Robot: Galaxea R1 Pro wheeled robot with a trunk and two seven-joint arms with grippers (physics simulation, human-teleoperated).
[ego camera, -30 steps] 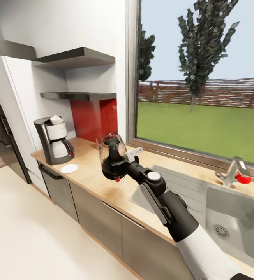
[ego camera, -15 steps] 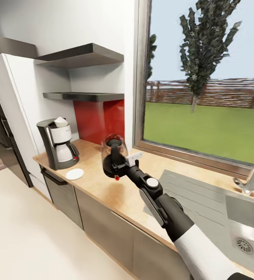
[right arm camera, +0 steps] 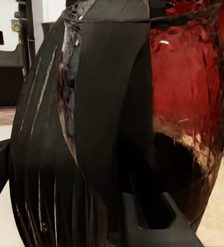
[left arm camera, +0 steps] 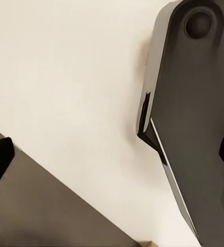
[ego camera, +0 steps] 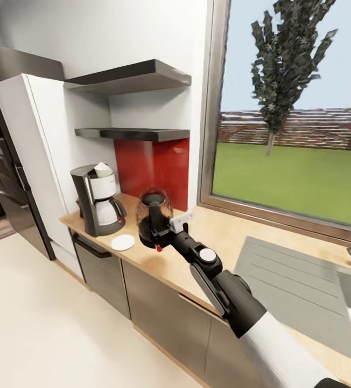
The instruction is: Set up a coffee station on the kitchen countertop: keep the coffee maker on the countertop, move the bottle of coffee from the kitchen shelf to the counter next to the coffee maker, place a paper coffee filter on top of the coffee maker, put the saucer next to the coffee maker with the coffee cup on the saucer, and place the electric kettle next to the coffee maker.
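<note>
Over the worktop [ego camera: 159, 264] our right hand [ego camera: 162, 233] grips the kettle [ego camera: 153, 217] by its handle, keeping it upright, heading for the coffee maker [ego camera: 99, 199].

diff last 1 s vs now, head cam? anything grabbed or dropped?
Mostly camera motion: the view swung left, so the sink slid out at right while the coffee maker and saucer drifted toward centre. Nothing grabbed or dropped. The right claw keeps holding the electric kettle above the countertop.
</note>
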